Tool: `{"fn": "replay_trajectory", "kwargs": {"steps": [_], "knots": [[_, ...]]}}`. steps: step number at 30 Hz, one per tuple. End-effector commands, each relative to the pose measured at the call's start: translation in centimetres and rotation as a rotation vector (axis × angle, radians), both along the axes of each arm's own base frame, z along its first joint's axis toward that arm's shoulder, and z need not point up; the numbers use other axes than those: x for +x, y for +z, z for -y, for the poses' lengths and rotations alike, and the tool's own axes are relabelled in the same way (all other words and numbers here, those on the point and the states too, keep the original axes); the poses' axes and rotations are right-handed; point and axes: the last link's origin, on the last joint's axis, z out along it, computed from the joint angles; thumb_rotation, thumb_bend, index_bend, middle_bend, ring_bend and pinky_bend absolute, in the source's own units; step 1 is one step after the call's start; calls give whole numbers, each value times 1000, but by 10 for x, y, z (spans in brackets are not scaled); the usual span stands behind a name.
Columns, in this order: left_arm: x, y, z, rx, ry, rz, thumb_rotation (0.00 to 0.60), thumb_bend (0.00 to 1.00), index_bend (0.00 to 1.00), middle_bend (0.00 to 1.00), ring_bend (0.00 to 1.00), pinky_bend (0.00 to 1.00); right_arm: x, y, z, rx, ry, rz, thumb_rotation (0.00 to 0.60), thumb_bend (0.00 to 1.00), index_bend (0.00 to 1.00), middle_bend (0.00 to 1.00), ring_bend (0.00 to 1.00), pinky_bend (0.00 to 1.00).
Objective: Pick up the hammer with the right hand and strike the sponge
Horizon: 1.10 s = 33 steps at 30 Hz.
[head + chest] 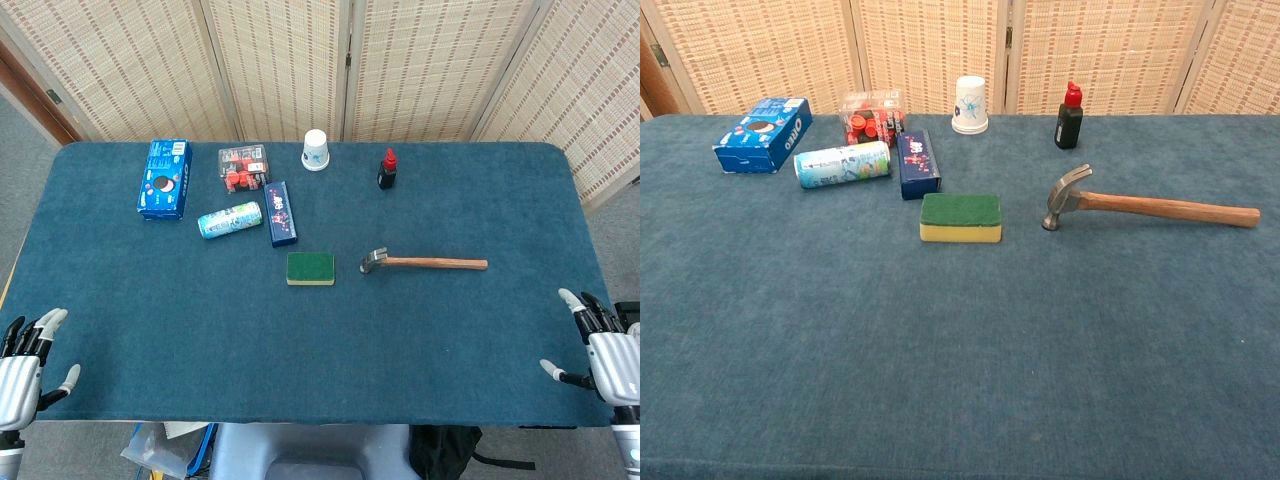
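A hammer (pixel 425 263) (pixel 1150 206) with a wooden handle lies on the blue table, its metal head pointing left toward the sponge. The green-topped yellow sponge (pixel 310 268) (pixel 960 217) lies flat just left of the hammer head, apart from it. My right hand (pixel 600 345) is held above the table's near right corner, fingers spread and empty, well short of the handle's end. At the near left corner my left hand (pixel 25 360) is likewise open and empty. Neither hand shows in the chest view.
Along the back stand a blue cookie box (pixel 164 178), a clear box of red items (pixel 243 166), a lying can (pixel 229 220), a dark blue box (pixel 281 213), a white paper cup (pixel 316 150) and a small black bottle with red cap (pixel 387 169). Folding screens stand behind the table.
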Motion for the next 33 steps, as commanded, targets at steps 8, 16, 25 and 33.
{"fn": "replay_trajectory", "kwargs": {"steps": [8, 16, 25, 33], "knots": [[3, -3, -3, -19, 5, -7, 600, 318, 83, 126, 135, 49, 2, 1, -3, -14, 3, -5, 600, 110, 49, 141, 61, 138], [3, -7, -2, -20, 3, 6, 600, 318, 83, 126, 135, 49, 19, -5, 17, -6, 55, -31, 600, 139, 52, 142, 61, 138], [-1, -6, 3, -14, 7, 13, 600, 318, 85, 126, 135, 49, 58, -37, 72, 98, 105, -61, 600, 202, 90, 205, 80, 138], [-6, -2, 10, -3, 23, 15, 600, 318, 85, 126, 135, 49, 93, -72, 128, 174, 153, -97, 600, 206, 228, 297, 152, 140]]}}
